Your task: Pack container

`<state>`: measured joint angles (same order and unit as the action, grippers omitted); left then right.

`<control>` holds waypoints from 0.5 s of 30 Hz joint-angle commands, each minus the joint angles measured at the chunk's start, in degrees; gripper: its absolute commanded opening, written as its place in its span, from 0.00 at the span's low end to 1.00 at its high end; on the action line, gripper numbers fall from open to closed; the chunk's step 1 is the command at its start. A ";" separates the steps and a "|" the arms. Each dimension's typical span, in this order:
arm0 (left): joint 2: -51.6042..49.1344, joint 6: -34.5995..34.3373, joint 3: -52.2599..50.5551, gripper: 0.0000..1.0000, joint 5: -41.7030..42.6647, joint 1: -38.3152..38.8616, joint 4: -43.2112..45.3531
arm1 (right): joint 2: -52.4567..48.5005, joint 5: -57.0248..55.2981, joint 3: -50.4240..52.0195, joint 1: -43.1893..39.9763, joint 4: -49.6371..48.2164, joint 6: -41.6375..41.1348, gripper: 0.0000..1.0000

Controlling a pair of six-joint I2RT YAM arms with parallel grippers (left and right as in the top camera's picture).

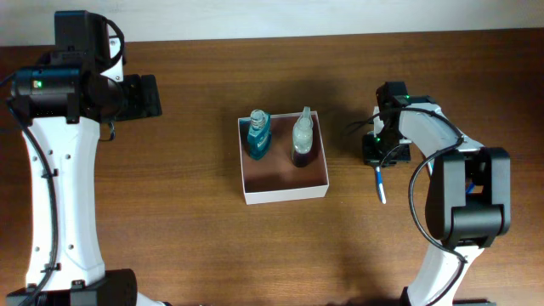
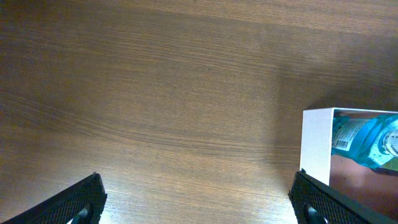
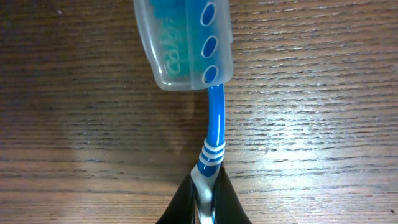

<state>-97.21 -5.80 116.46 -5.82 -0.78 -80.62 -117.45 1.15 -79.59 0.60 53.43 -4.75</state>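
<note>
Right gripper [image 3: 204, 202]: jaws pinching the toothbrush [image 3: 215, 118] handle, capped head toward 12 o'clock.
Toothbrush: likely light, stiff and slick; may swivel in the pinch.
Container [image 1: 285, 194]: mid-desk, 9 o'clock from that gripper; two bottles [image 1: 258, 134] at its 12 o'clock wall. Thin-walled, probably light, easily shoved; grip a wall.
Left gripper [image 2: 199, 202]: jaws spread, empty, above the desk [image 2: 155, 93].

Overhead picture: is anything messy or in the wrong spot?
The blue plastic toothbrush with a clear cap is outside the square white-walled box, gripped by the right tool. The teal bottle and clear bottle are inside; nothing looks spilled.
</note>
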 commanded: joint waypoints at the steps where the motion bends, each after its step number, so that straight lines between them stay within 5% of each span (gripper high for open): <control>1: -0.39 0.28 -0.20 0.96 0.46 -0.15 -0.02 | -0.96 0.81 0.96 -0.28 -0.33 -0.22 0.04; 7: -0.39 0.28 -0.20 0.96 0.46 -0.15 0.00 | 2.12 0.81 -0.59 -0.31 2.16 -0.09 0.04; 15: -0.39 0.28 -0.20 0.96 0.46 -0.15 0.00 | 19.78 0.85 -8.46 -0.07 8.57 2.43 0.04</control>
<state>-97.21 -5.80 116.44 -5.82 -0.78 -80.62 -106.26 1.61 -84.66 0.60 61.08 -3.86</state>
